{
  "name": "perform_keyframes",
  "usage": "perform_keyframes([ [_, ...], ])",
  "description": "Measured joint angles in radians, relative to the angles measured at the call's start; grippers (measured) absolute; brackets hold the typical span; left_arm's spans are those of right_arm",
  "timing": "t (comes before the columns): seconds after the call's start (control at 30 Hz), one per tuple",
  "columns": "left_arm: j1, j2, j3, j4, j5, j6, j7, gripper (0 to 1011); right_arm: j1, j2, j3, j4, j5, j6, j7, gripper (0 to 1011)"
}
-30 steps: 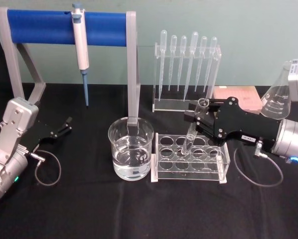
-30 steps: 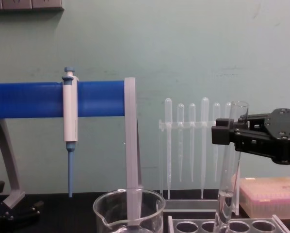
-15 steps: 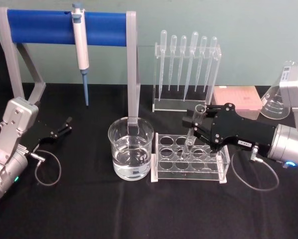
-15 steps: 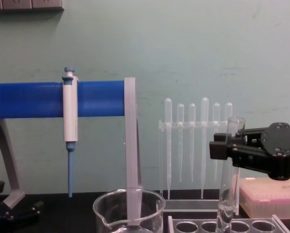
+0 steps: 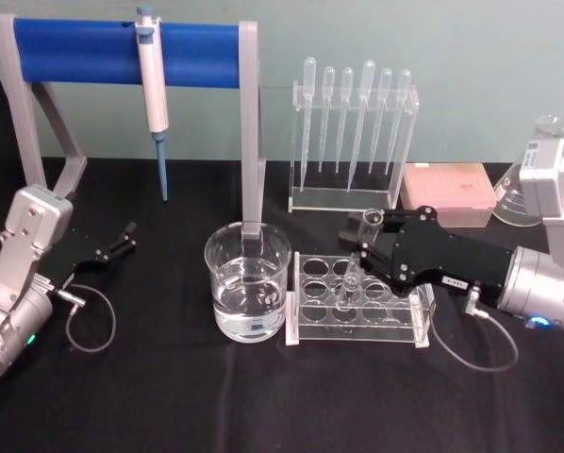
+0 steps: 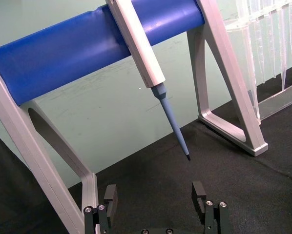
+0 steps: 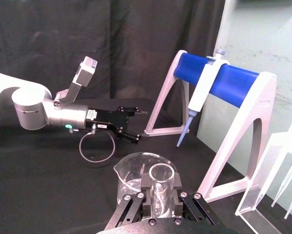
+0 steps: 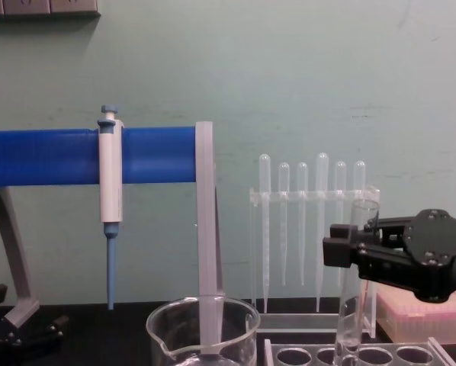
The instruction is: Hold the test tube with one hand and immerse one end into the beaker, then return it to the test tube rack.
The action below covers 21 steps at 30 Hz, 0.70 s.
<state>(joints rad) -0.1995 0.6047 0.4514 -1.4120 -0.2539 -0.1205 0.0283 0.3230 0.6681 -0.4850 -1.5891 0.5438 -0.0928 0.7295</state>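
The test tube [image 5: 355, 272] leans slightly, with its rounded end down in a hole of the clear rack [image 5: 310, 311] and its flared rim up by the fingers. My right gripper [image 5: 365, 236] is shut on its upper part; the wrist view looks down into the tube's rim [image 7: 162, 176] between the jaws. From the chest, the test tube [image 8: 350, 313] drops from my right gripper [image 8: 348, 245] into the rack [image 8: 380, 355]. The beaker [image 5: 248, 281], holding water, stands just left of the rack. My left gripper [image 6: 154, 197] is open and parked at the far left.
A white pipettor [image 5: 152, 90] with a blue tip hangs on the blue-barred stand [image 5: 74, 52] behind the beaker. Behind the rack is a holder of thin plastic pipettes [image 5: 353, 132]. A pink tip box [image 5: 449, 184] and a conical flask [image 5: 520, 193] sit at the back right.
My right gripper has come down and toward me with the test tube, so the tube's end sits deeper in the rack hole. The left arm has not moved.
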Motion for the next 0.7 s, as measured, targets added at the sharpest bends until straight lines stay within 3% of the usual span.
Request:
perform_keyframes([
  [0.7,0.000,0.000,0.000,0.000,0.000,0.000,0.000,1000,-0.030,-0.007,0.010,0.013,-0.011,-0.026,-0.001,238],
])
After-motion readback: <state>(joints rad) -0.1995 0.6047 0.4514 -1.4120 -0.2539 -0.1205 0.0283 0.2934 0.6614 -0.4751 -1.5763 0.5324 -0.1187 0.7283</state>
